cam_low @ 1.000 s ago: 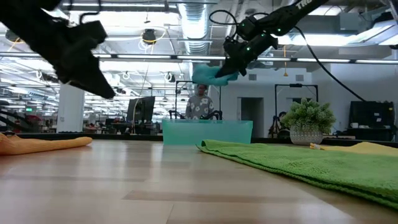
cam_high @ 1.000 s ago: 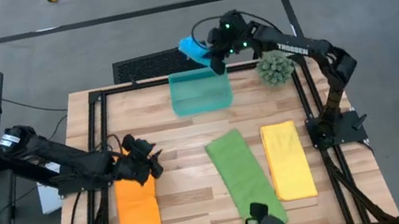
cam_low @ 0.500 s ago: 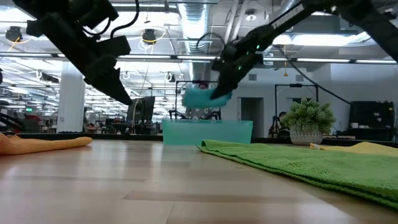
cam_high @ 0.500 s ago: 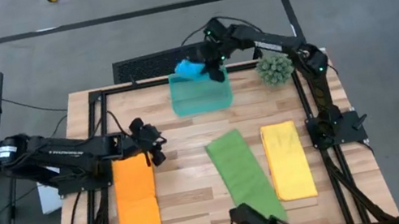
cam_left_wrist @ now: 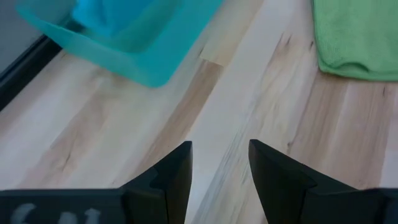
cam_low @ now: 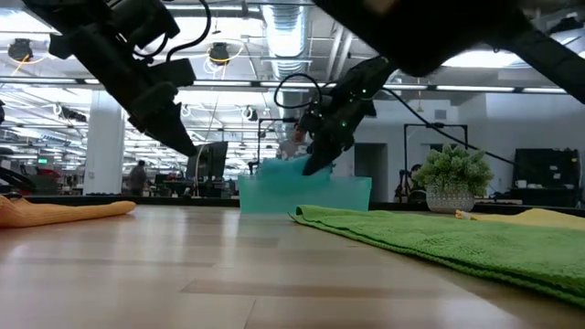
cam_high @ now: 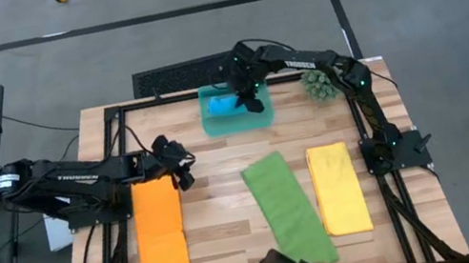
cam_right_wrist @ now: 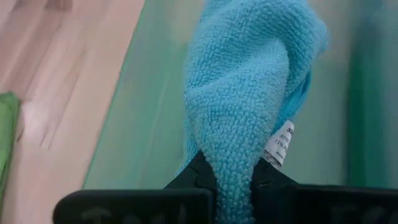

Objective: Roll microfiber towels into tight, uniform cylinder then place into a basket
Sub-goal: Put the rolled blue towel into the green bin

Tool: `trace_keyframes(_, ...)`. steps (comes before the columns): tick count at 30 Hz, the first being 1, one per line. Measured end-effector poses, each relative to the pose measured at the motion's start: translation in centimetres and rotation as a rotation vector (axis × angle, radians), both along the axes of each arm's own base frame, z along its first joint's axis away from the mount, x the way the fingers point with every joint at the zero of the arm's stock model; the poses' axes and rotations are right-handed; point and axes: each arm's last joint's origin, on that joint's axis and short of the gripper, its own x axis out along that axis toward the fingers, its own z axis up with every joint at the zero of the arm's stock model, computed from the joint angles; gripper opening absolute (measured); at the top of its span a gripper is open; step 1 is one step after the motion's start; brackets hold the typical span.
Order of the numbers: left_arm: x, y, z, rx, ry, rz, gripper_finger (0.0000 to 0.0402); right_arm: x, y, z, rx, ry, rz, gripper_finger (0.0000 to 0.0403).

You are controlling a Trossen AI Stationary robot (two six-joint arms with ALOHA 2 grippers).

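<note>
Wooden table [cam_high: 215,183], right pincer [cam_high: 244,104] reaching into basket [cam_high: 263,119], clamped on blue towel [cam_high: 221,107]; left pincer [cam_high: 184,163] apart.

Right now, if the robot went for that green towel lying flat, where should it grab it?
Probably at a short end of the green towel, pinching the edge from above. It lies flat, long and narrow on the table, so only its thin edges offer anything to pinch.
</note>
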Motion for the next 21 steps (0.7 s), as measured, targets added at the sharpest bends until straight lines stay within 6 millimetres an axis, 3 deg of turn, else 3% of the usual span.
trace_keyframes(8,0.1,0.5,0.2,0.007,-0.023,0.005,0.0151,0.1,0.1,0.1,0.018,-0.029,0.014,0.0035)
trace_keyframes(16,0.1,0.6,0.2,-0.005,-0.023,-0.003,0.0151,1.4,0.9,-2.8,0.061,0.021,0.018,0.0035)
trace_keyframes(21,0.1,0.5,0.1,-0.010,-0.013,-0.006,0.0151,1.8,1.1,-2.8,0.051,0.006,0.018,0.0036)
